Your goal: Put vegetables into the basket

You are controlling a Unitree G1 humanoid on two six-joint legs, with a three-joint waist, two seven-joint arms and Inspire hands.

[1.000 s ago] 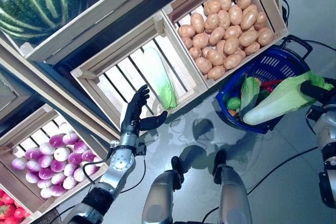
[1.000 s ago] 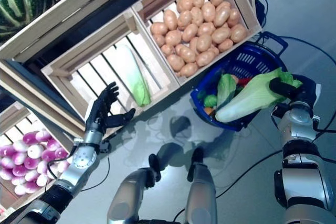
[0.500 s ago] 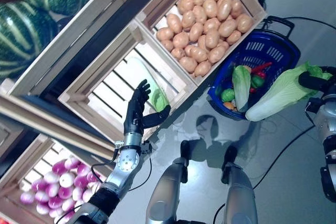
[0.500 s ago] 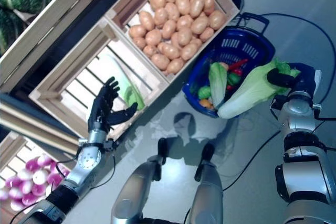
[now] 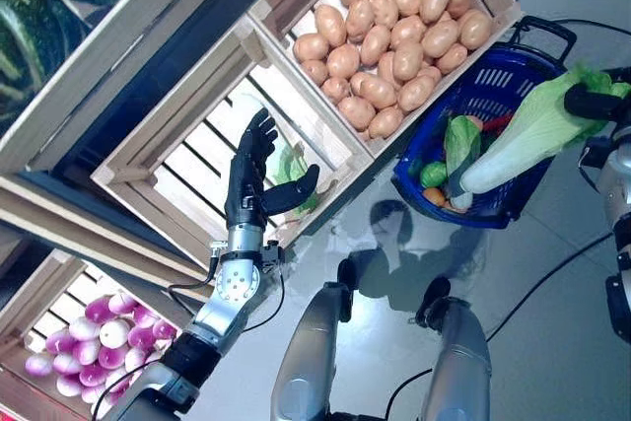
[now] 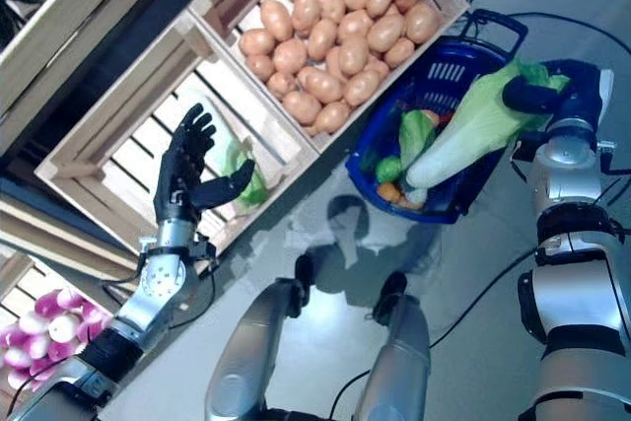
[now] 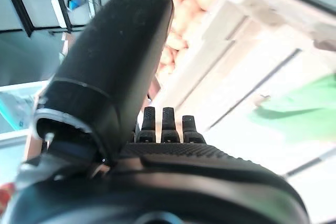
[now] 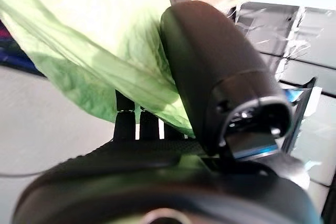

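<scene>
The left hand point(image 5: 251, 176) hovers with fingers spread over a slatted crate point(image 5: 168, 160) holding what looks like a cabbage point(image 5: 293, 167). The right hand point(image 6: 560, 94) grips a cabbage head point(image 6: 473, 125), tip dipping into the blue basket point(image 6: 463, 194).

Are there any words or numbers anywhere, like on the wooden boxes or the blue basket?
No text can be read in any view.
Wooden crates: plain slats, no label or number.
Blue basket: no print visible on its wall or handle.
Potatoes, cabbage in the right hand, purple onions: no stickers or tags visible.
Left hand: no markings visible.
</scene>
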